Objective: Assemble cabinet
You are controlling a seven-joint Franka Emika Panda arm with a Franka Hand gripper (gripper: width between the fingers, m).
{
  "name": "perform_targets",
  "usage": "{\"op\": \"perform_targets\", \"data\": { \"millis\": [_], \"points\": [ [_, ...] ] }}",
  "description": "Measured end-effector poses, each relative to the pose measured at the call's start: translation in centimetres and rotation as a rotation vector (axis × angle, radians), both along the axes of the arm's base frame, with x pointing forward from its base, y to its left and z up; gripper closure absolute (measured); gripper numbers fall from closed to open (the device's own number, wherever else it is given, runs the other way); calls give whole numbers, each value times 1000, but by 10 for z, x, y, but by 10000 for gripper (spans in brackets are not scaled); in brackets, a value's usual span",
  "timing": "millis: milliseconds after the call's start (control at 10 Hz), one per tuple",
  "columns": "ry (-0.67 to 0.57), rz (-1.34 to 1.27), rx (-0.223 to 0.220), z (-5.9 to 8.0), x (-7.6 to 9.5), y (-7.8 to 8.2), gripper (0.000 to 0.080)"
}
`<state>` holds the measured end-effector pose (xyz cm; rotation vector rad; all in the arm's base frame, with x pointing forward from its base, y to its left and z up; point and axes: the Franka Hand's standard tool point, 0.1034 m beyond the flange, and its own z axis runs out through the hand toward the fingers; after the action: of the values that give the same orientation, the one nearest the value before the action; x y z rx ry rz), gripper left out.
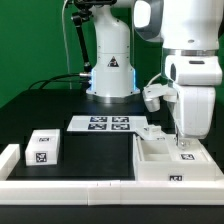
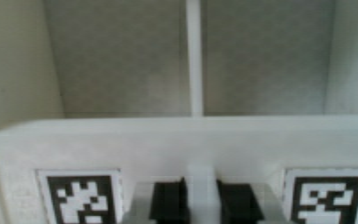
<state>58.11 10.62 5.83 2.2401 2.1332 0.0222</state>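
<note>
The cabinet (image 1: pixel 165 160) is a large white hollow box with black-and-white tags. It lies on the table at the exterior view's right, against the front rail. My gripper (image 1: pixel 184 140) holds a thin rib on top of its far right part. In the wrist view my two black fingers (image 2: pixel 165 203) stand close together on either side of a thin white rib, and my gripper (image 2: pixel 197 203) looks shut on it. A flat white cabinet (image 2: pixel 176 140) panel with one tag on each side crosses that view. Grey inner panels and a white upright ridge (image 2: pixel 194 60) lie beyond.
A small white block with tags (image 1: pixel 42 147) stands at the exterior view's left. The marker board (image 1: pixel 110 124) lies flat in front of the robot base. A low white border rail (image 1: pixel 70 186) runs along the front and left edges.
</note>
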Motion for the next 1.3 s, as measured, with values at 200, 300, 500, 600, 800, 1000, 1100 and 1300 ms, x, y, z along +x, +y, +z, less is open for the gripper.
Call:
{"op": "perform_targets", "data": {
  "millis": [200, 300, 500, 600, 800, 1000, 1100, 1300],
  "points": [
    [10, 2, -5, 0, 0, 0, 728],
    [10, 1, -5, 1, 0, -1, 728],
    [7, -2, -4, 2, -5, -1, 657],
    [4, -1, -4, 5, -8, -1, 472],
    [2, -3, -8, 13, -18, -2, 154],
    [-6, -11, -14, 27, -33, -3, 34],
    [-17, -5, -14, 34, -44, -3, 10],
    [-27, 50, -13, 36, -66, -2, 2]
  ]
}}
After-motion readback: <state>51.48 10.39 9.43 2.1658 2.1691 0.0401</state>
